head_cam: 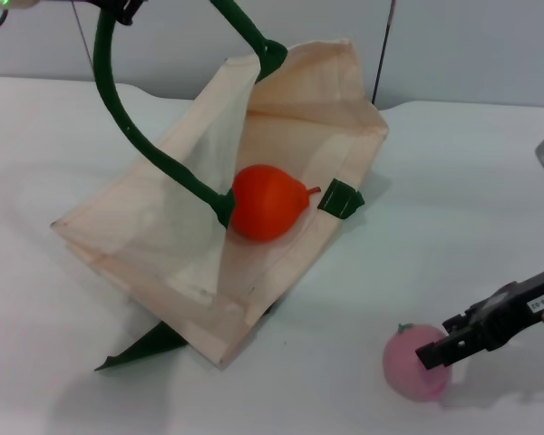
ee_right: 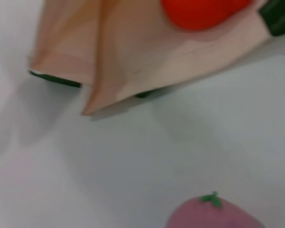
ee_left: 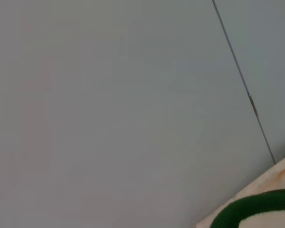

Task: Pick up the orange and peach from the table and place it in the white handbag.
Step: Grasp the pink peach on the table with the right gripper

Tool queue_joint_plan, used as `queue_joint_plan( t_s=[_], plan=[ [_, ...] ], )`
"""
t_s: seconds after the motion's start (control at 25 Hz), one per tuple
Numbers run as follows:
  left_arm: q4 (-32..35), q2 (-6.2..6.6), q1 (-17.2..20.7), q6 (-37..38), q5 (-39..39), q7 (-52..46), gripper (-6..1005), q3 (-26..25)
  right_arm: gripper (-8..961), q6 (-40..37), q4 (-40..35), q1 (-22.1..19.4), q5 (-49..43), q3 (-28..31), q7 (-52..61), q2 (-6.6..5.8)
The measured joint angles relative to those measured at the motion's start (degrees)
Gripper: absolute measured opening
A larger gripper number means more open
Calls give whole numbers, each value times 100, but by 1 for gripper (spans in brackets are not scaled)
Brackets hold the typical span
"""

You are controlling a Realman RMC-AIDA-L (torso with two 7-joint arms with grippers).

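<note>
We see the white handbag (head_cam: 281,118) as soft cream cloth, matt and lightly creased, with a visible weave and stitched seams. Its handle (head_cam: 118,100) looks like thick dark green cord or webbing, dull in finish. Inside the handbag, the orange (head_cam: 265,201) appears as smooth moulded plastic with a faint sheen. Away from the handbag, the peach (head_cam: 415,362) looks matt and slightly velvety, pale pink. The right pincer (head_cam: 440,352) at the peach shows black, matt hard plastic. The counter (head_cam: 453,181) beneath the handbag is smooth, white and faintly reflective.
</note>
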Motion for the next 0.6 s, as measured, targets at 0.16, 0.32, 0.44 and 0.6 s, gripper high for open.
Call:
queue_joint_plan(
  t_s=[0.16,0.32,0.44,0.6],
  plan=[
    [-5,0,-3,0,54,0,117,0,803,15,5,34,91,-111,18,1],
    [-45,-5,-42,0,74,-1,117,22,803,-37,126,91,98,-149,11,3],
    [-52,-5,-51,0,74,-4,117,26,803,-123,346,199,100,-154,-28,5],
    [-60,-5,-52,0,74,-4,117,33,804,-188,465,265,98,-166,-46,1]
  ],
)
